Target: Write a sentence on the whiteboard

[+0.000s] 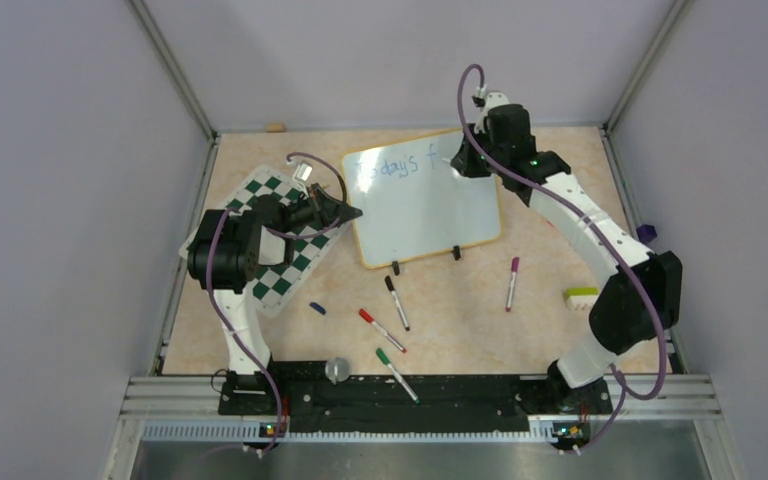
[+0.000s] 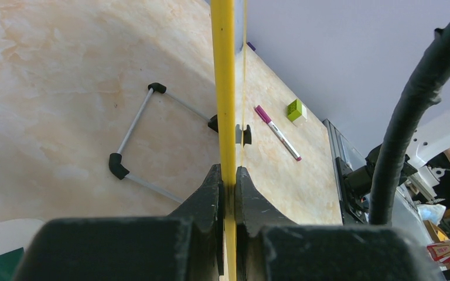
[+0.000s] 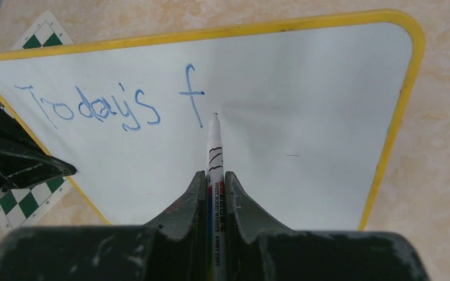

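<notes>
**Both grippers on the whiteboard; lettering reads "Today's f"**

Right gripper (image 3: 214, 178): the fingers are closed on a white marker (image 3: 213, 137) that runs straight out between them. Its tip rests against the whiteboard (image 3: 304, 88), just right of the stem of the "f". The sentence (image 3: 102, 108) is thin blue handwriting in a single line to the left of the tip, reading "Today's f". The board surface to the right of the tip and nearer the fingers is bare white.

Left gripper (image 2: 227, 175): the fingers are clamped on the board's yellow rim, which is seen edge-on and rises straight up between them. To the left of the rim, a wire support frame (image 2: 135, 137) with black corner joints lies against the marbled table (image 2: 47, 70). To the right, farther out, lie a purple marker (image 2: 277, 133) and a yellow-green block (image 2: 296, 110).

In the top view, the chess mat (image 1: 280, 275) lies under the left gripper. A black marker (image 1: 397, 302), a red marker (image 1: 381, 330) and a green marker (image 1: 396, 372) lie loose between the board and the arm bases.
</notes>
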